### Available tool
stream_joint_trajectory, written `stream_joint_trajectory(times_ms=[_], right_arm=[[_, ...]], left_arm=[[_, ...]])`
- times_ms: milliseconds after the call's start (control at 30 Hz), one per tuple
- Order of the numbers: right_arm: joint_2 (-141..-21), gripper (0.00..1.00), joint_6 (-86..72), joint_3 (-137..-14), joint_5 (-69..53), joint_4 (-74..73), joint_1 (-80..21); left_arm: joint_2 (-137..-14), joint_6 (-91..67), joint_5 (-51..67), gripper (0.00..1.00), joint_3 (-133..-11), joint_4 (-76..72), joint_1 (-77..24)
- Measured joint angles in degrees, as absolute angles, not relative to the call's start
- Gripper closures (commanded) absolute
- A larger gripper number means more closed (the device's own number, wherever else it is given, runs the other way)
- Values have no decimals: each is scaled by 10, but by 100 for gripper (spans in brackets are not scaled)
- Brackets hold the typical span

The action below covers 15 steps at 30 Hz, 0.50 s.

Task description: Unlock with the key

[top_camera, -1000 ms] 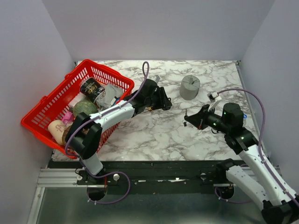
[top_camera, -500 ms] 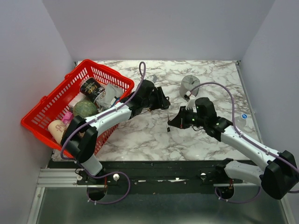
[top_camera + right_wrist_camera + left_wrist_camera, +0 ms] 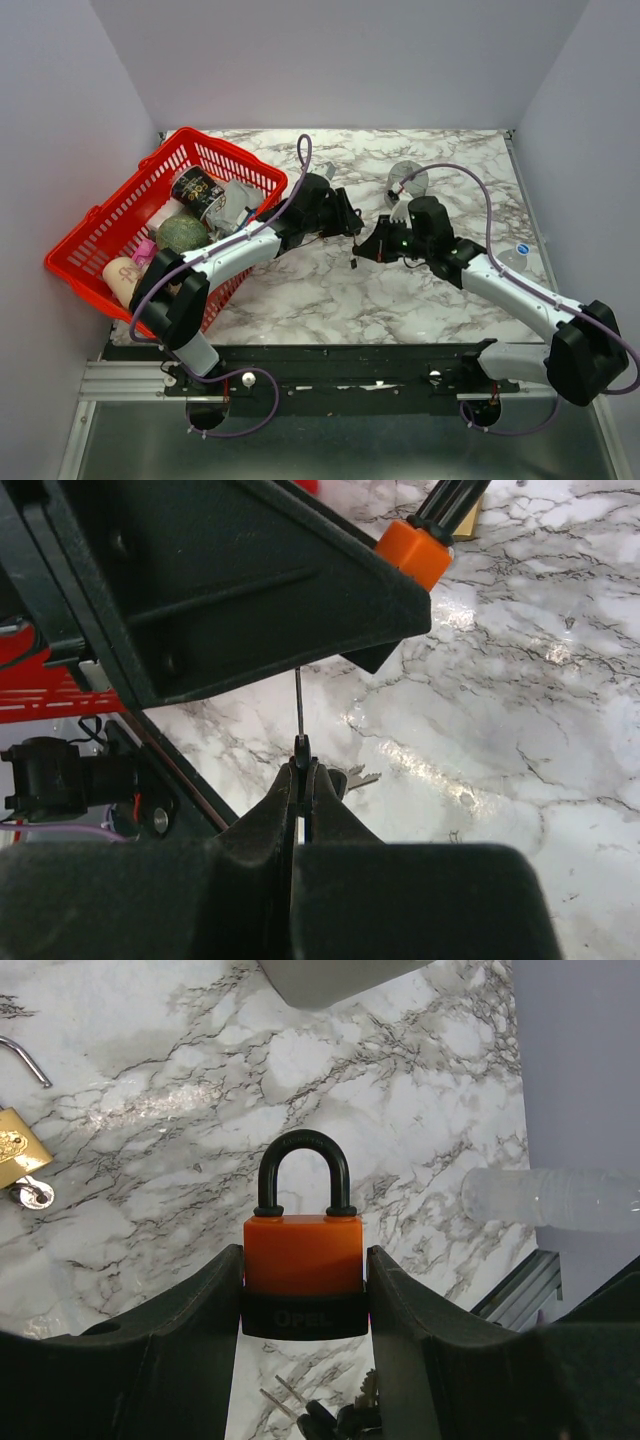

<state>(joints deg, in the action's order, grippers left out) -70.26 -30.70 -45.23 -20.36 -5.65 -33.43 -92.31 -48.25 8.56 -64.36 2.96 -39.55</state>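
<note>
My left gripper (image 3: 303,1272) is shut on the orange padlock (image 3: 303,1258), gripping its black base, with the black shackle closed and pointing away. In the top view the left gripper (image 3: 346,222) hovers over the middle of the table. My right gripper (image 3: 301,772) is shut on the key (image 3: 299,742). Its black head is pinched between the fingers and its thin blade points up at the underside of the left gripper, whose padlock (image 3: 415,550) sits above and to the right. In the top view the right gripper (image 3: 370,250) is just right of the left one.
A brass padlock (image 3: 16,1146) with an open shackle lies on the marble. Spare keys (image 3: 335,1415) hang near the held key. A grey cylinder (image 3: 407,180) stands at the back, a red basket (image 3: 110,230) of items at the left, a clear bottle (image 3: 515,255) at the right.
My right arm has swung left across the table with the key, from the right side to just beside the left gripper. The left arm has barely moved.
</note>
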Motion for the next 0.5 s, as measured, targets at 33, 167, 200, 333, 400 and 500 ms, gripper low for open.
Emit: stream_joint_trajectory(times_ms=[33,167,200,333,400,500], right_arm=[[-706,99,-307,-454,-202,-57,-334],[-718,99,-309,-459,-200,-57,-334],[-720,99,-310,-459,-200,-57,-334],[-725,99,-311,-459,-200,-57,-334],[-729,99,-312,-459,-199,-56,-334],[-736,99,-315,-459,-198,-57,-334]], left_arm=[[-923,-482,85,100,-643,30,-396],[-923,-482,86,100,-642,29,-396],[-923,-482,85,100,-642,29,-396],[-923,-480,85,100,-642,29,-397],[-923,-479,86,100,-642,29,-398],[-923,-477,85,100,-642,29,-398]])
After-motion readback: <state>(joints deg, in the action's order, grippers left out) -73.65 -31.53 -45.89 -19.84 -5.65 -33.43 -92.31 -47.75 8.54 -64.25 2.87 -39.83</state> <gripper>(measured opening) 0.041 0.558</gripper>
